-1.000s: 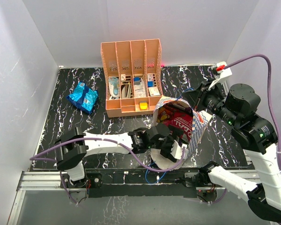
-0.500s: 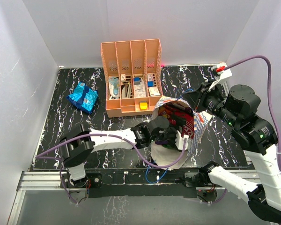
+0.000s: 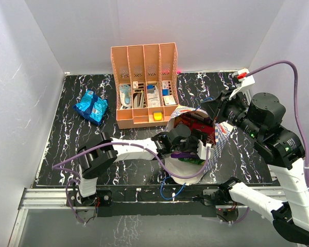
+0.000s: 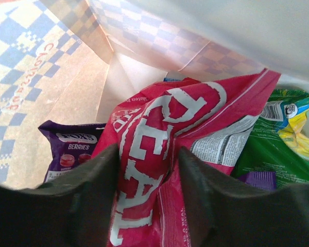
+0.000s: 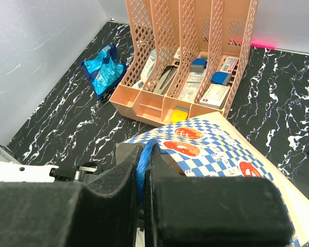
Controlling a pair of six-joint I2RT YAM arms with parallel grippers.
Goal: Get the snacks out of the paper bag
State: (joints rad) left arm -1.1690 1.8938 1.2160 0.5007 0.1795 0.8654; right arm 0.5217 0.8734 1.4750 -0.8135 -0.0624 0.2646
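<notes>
Reaching inside the paper bag (image 4: 51, 77), my left gripper (image 4: 148, 159) sits with jaws spread astride the red packet (image 4: 170, 134) lettered "REAL" — slick foil that could slip from a pinch, or drag out the purple packet (image 4: 72, 149) marked "BERRIES". My right gripper (image 5: 144, 154) is clenched on the blue cord handle (image 5: 140, 172) — losing it would let the mouth collapse.

Reads to me as a robotics lab test cell, not a home or office. Plain white walls (image 3: 41, 51) box in a black marbled table (image 3: 67, 149) on three sides. My left arm (image 3: 126, 149) and right arm (image 3: 278, 139) mount on a bare aluminium rail (image 3: 46, 198) at the near edge, purple cables (image 3: 278, 64) hang loose, and an orange organizer (image 3: 144, 85) of stationery stands at the back.
</notes>
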